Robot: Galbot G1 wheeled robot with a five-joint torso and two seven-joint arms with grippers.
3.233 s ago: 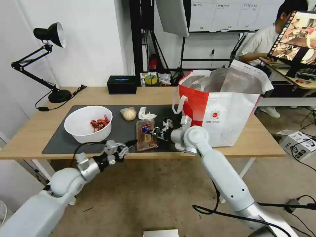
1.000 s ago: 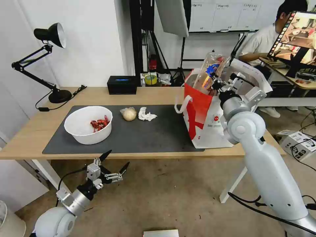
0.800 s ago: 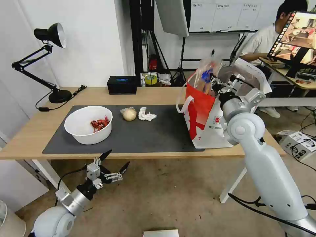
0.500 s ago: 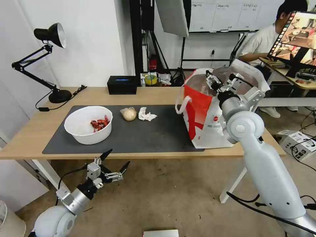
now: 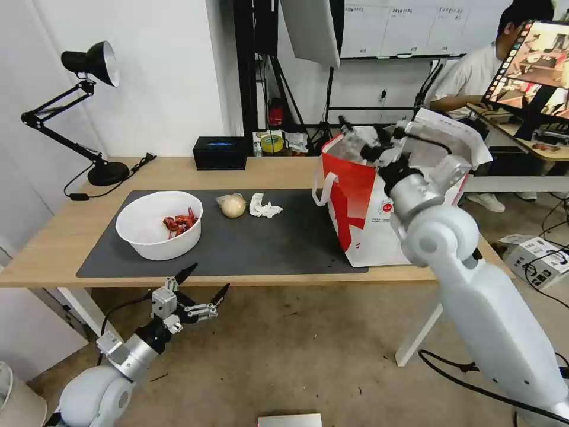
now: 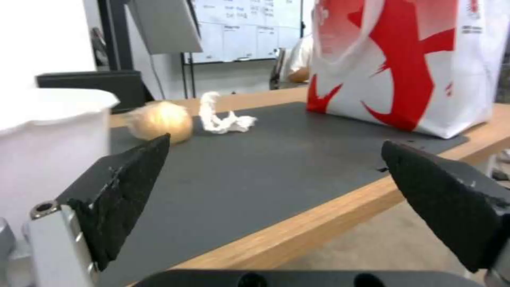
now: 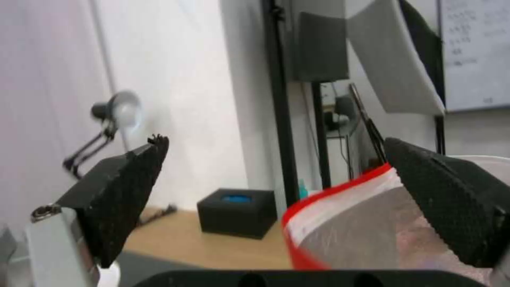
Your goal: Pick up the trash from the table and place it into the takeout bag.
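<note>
On the dark mat (image 5: 284,237) of the table (image 5: 178,172) lies the trash: a white bowl (image 5: 159,224) with red shells, a wrapped yellowish bun (image 5: 232,205) and a crumpled tissue (image 5: 263,206). The takeout bag (image 5: 391,201) stands open at the mat's right end. My right gripper (image 5: 361,139) hovers open and empty over the bag's near-left rim (image 7: 340,191). My left gripper (image 5: 206,281) hangs open at the table's front edge, in front of the bowl. Its wrist view looks across the mat (image 6: 265,159) to the bun (image 6: 159,119), tissue (image 6: 223,119) and bag (image 6: 414,63).
A black tissue box (image 5: 219,152) sits at the table's back edge, with a yellow tape roll (image 5: 271,142) beside it. A black desk lamp (image 5: 89,65) stands on the far left corner. Stands and cables crowd the space behind the table.
My right gripper carried the clear tray from the mat up over the bag and let it drop in; it now stands open over the bag. My left arm drew back from the mat.
</note>
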